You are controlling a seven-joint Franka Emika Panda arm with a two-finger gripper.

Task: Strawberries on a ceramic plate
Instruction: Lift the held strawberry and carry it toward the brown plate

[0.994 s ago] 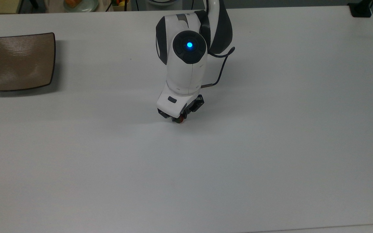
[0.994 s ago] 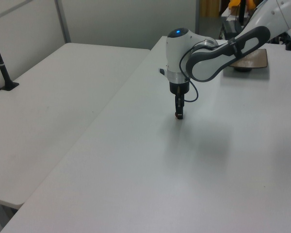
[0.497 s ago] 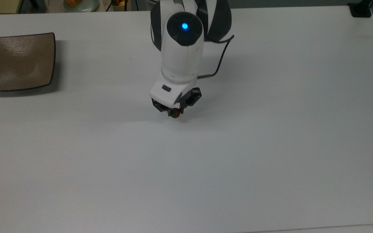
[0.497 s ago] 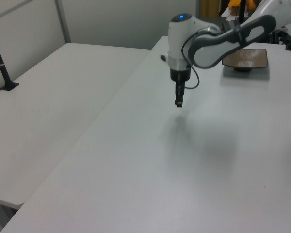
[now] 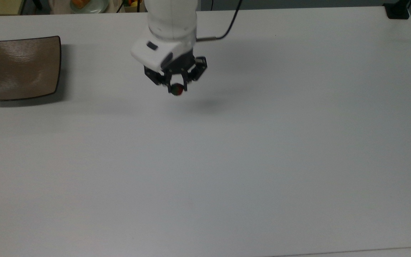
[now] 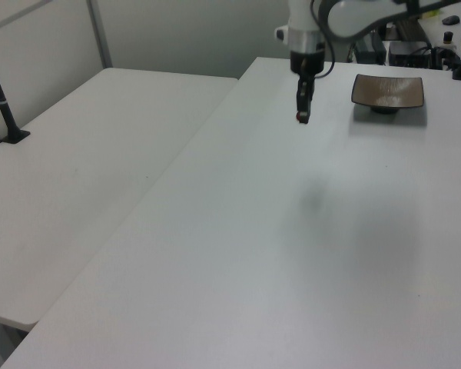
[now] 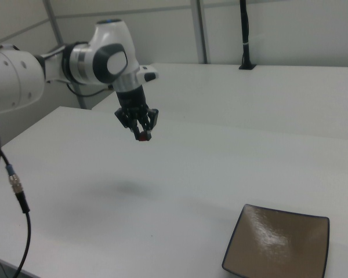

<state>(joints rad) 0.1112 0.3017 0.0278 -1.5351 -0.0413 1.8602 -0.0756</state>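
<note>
So, strawberry (image 5: 177, 89) pinched between nearly closed fingers of gripper (image 5: 177, 87), held high above table (image 5: 262, 160), well apart from ceramic plate (image 5: 21, 67). Probably light, soft, easily bruised; best gripped gently across red body.

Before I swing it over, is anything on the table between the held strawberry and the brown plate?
Nothing visible. The fingers hold the strawberry above the table, and the stretch of tabletop from there to the ceramic plate, at the top view's left, is bare.
</note>
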